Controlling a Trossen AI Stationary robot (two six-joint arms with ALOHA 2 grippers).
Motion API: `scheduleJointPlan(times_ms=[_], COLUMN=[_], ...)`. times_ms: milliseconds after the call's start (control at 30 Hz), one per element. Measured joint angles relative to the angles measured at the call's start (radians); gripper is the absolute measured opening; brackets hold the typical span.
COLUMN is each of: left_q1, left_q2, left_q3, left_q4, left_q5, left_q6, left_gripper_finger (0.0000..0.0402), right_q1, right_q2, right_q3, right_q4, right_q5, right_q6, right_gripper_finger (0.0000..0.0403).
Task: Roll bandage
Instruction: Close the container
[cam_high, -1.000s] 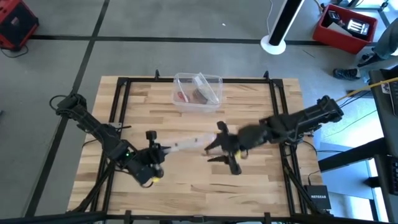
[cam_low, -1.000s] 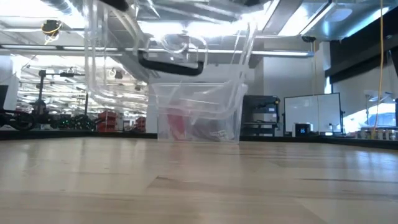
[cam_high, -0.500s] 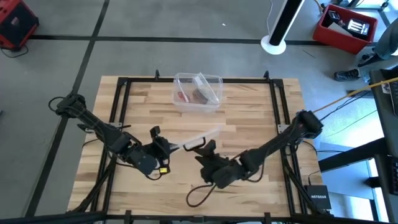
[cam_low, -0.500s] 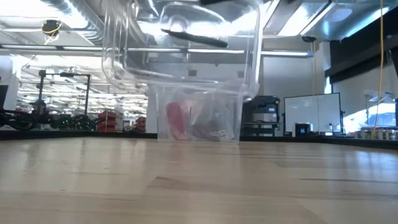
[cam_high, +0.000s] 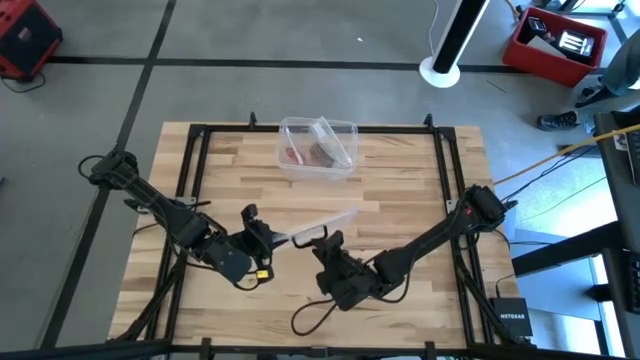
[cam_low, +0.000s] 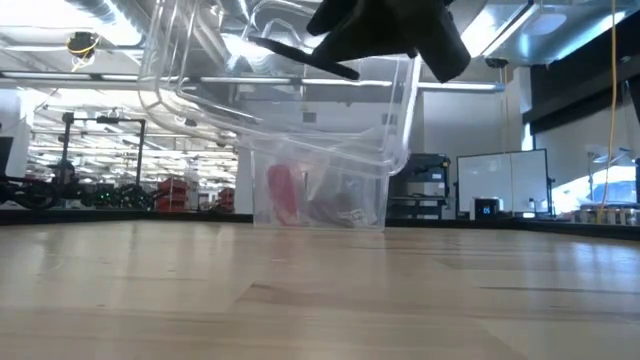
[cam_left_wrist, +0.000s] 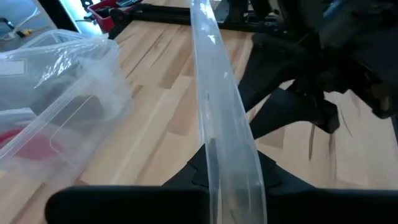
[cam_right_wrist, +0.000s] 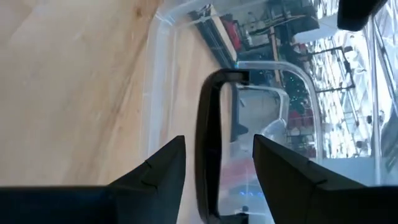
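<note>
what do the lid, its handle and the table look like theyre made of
The lid, held above the table between both grippers, looks like clear glossy plastic: the wood grain shows through it and its edges catch the light. Its handle looks like black matte plastic, though rubber can't be ruled out. The table looks like pale wood planks with visible grain and seams.

We're in a big open workshop here: bare concrete floor (cam_high: 250, 90), red tool crate (cam_high: 555, 42), long ceiling lights (cam_low: 90, 75) overhead
</note>
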Motion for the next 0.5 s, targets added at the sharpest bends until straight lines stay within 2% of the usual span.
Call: scheduleJointPlan(times_ms=[133, 267, 333, 500], left_q1=[0.0, -0.01, -0.012, -0.012], left_q2=[0.0, 0.0, 0.0, 0.0], left_q3=[0.0, 0.0, 0.0, 0.0], left_q4=[0.002, 0.035, 0.051, 0.064], left_q5=[-0.001, 0.004, -0.004, 0.01], left_q6=[-0.006, 0.015, 0.033, 0.037], left_gripper_finger=[0.0037, 0.0027, 0.0026, 0.0037], right_q1=[0.001, -0.014, -0.028, -0.015], right_q2=[0.0, 0.0, 0.0, 0.0], right_q3=[0.0, 0.0, 0.0, 0.0], right_q4=[0.0, -0.001, -0.001, 0.016], right_q5=[-0.053, 0.073, 0.088, -0.053], right_q6=[0.011, 0.009, 0.01, 0.013], right_gripper_finger=[0.0188, 0.0187, 0.0182, 0.0152])
